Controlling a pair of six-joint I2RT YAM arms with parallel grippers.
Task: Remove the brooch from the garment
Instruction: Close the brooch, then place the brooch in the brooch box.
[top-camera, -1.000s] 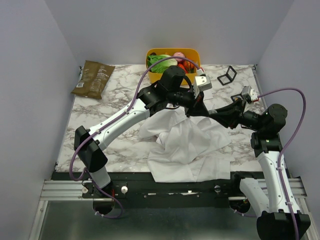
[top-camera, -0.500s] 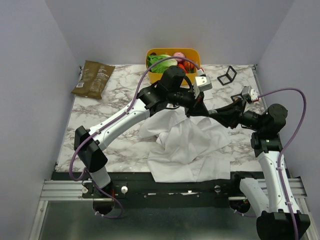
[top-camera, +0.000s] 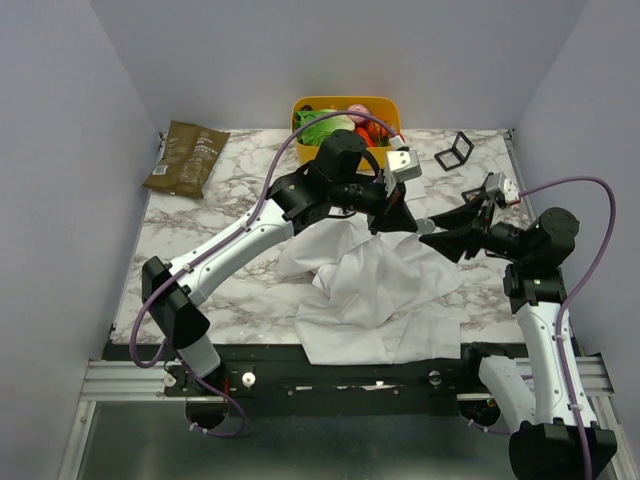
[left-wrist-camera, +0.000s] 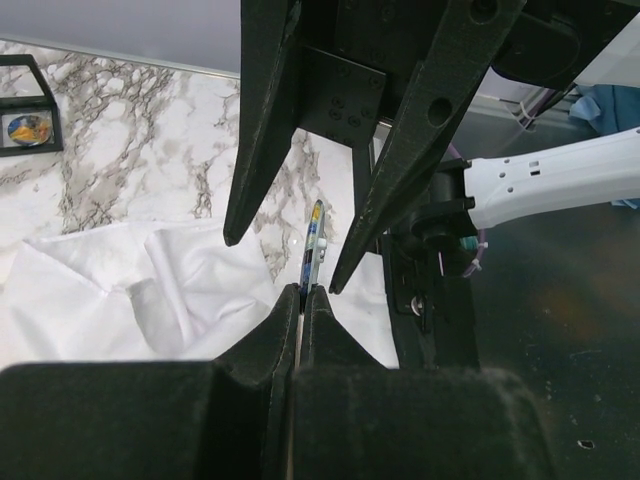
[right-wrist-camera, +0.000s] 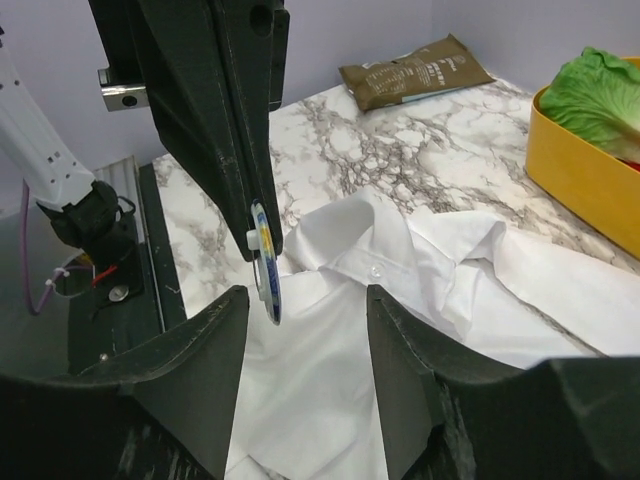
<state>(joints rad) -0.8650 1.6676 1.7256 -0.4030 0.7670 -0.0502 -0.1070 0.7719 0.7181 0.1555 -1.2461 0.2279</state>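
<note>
The brooch (right-wrist-camera: 264, 262) is a round blue and yellow badge, seen edge-on in the left wrist view (left-wrist-camera: 314, 243). My left gripper (left-wrist-camera: 303, 293) is shut on its lower edge and holds it in the air above the garment (top-camera: 380, 290), a white collared shirt crumpled on the marble table. No cloth hangs from the brooch. My right gripper (right-wrist-camera: 305, 345) is open and empty, facing the brooch, with its fingers (left-wrist-camera: 262, 130) on either side just beyond it. In the top view the two grippers meet tip to tip, left (top-camera: 402, 221) and right (top-camera: 436, 236).
A yellow bin (top-camera: 306, 108) with lettuce and other food stands at the back centre. A brown packet (top-camera: 187, 157) lies at the back left. A small black frame (top-camera: 454, 151) lies at the back right. The shirt hangs over the table's near edge (top-camera: 330, 350).
My right wrist has drawn slightly to the right and its jaws now stand spread. My left arm has shifted a little, still gripping the brooch in the same place.
</note>
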